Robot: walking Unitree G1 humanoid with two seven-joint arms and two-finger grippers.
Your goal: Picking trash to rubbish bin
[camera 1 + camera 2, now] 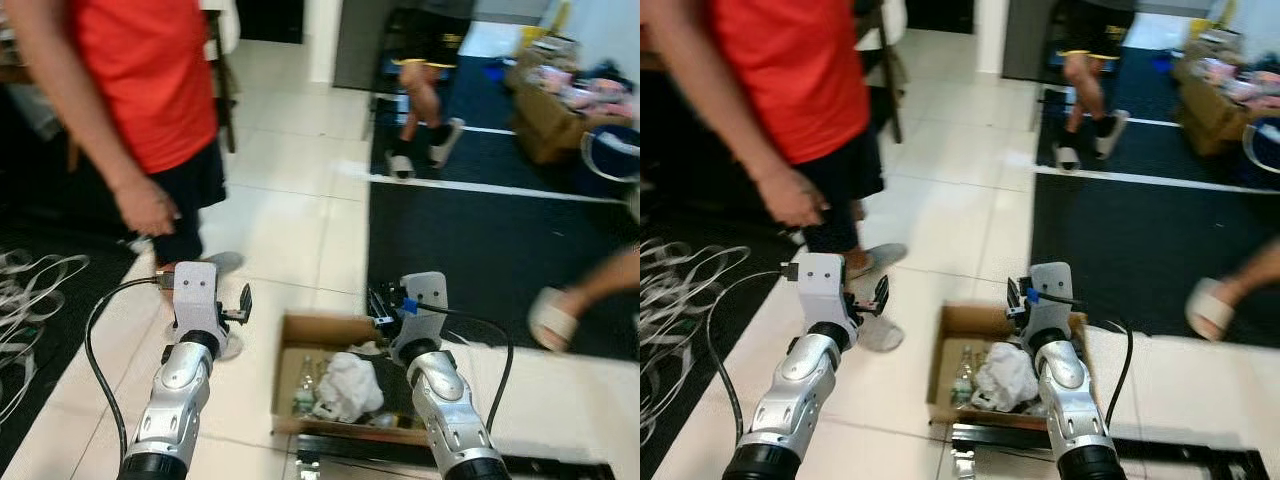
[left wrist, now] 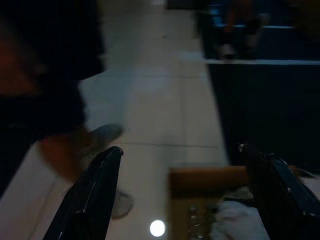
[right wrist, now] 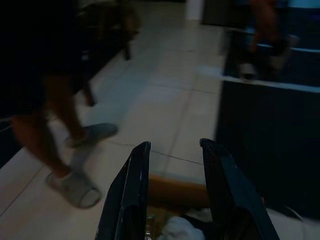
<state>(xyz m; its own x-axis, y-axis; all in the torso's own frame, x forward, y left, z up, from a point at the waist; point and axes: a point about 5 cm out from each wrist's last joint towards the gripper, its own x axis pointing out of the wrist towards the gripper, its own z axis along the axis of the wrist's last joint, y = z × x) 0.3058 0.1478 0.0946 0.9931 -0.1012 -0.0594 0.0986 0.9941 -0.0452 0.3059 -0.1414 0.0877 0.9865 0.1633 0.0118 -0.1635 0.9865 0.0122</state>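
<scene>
An open cardboard box (image 1: 320, 328) stands on the white tile floor just ahead of me. Inside it lie a crumpled white wad (image 1: 345, 388) and a clear plastic bottle (image 1: 305, 385). My left gripper (image 2: 180, 149) is held out above the floor to the left of the box, its fingers spread wide and nothing between them. My right gripper (image 3: 175, 144) hovers over the box's far right corner, fingers apart with a narrower gap, holding nothing. In the left eye view one black left finger (image 1: 243, 303) pokes out beside the wrist mount.
A person in a red shirt (image 1: 150, 80) stands close on the left, a hand (image 1: 150, 210) hanging, grey slippers near my left arm. Another person (image 1: 425, 90) stands farther back. A slippered foot (image 1: 555, 318) rests on the dark mat (image 1: 480, 250). White cables (image 1: 30, 290) lie at left.
</scene>
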